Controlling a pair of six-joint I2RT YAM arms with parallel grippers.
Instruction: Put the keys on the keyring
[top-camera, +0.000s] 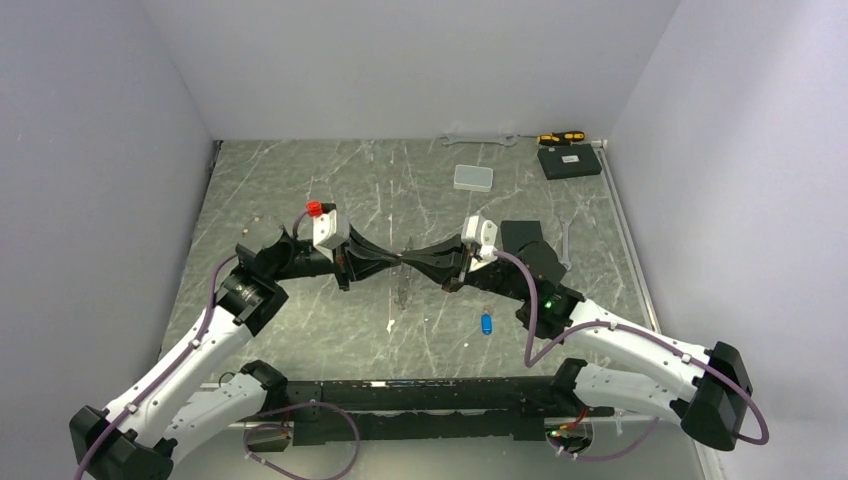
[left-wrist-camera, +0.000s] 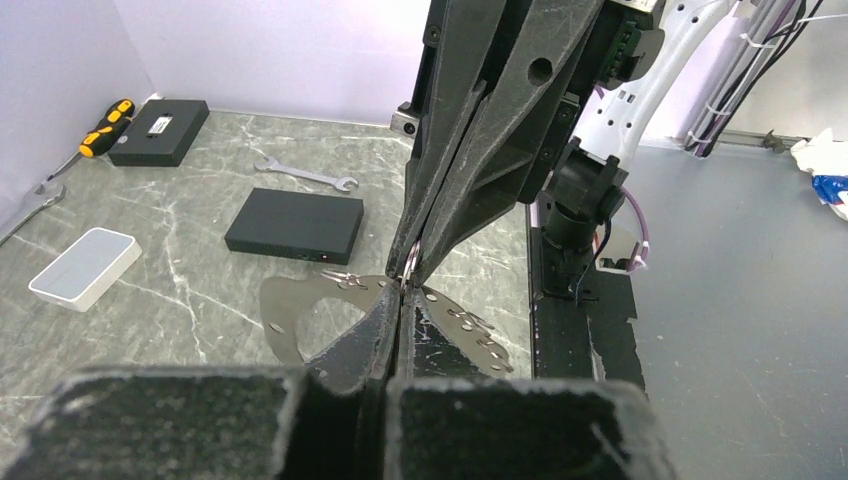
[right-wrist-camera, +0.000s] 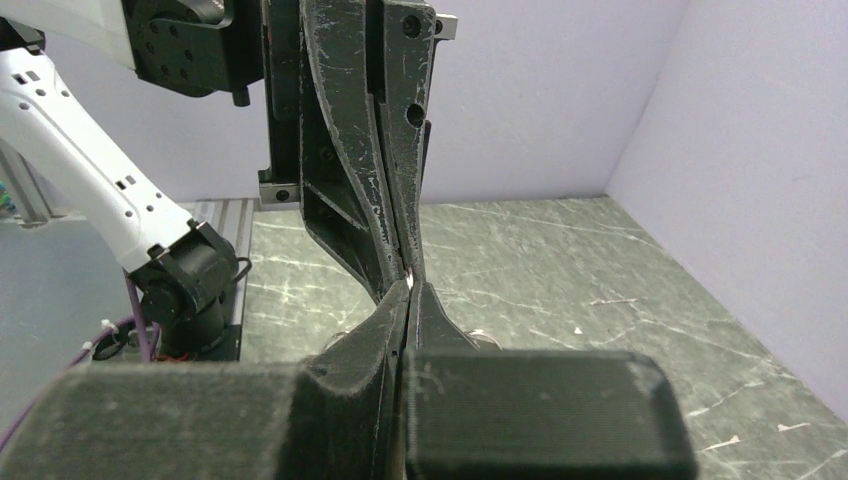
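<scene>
Grey-green marbled bench (top-camera: 300, 200) carries everything. The two arms meet tip to tip over its middle.

Left pincer (left-wrist-camera: 399, 300): narrow, fingers pressed together, apparently clamped on the keyring (left-wrist-camera: 280, 300), a thin flat metal piece with holes in it. The rest of the loop spreads out below the tips, flat metal with holes to both sides. My read is that it is held there to take the ring over from the right pincer.

Right pincer (right-wrist-camera: 408, 295): also narrow, tips touching the left's. A pale glint sits in the pinch, likely ring metal. It comes in from the opposite side, likely about to let go of the ring.

Blue key (top-camera: 487, 323): flat on the bench near the right arm, apart from the ring and not threaded. A small pale speck (top-camera: 390, 326) lies below the meeting point. It may be the plain key but is too small to tell.

Containers:
- Black box (left-wrist-camera: 293, 222) sits under the right arm, flat and closed.
- Second black box (top-camera: 569, 161) is in the far right corner, closed, with a screwdriver (top-camera: 560, 137) just beside it.
- Clear box (top-camera: 473, 178) is mid-back with its lid on, contents not visible.
- Wrench (left-wrist-camera: 305, 175) lies loose near the back, in no container.
</scene>
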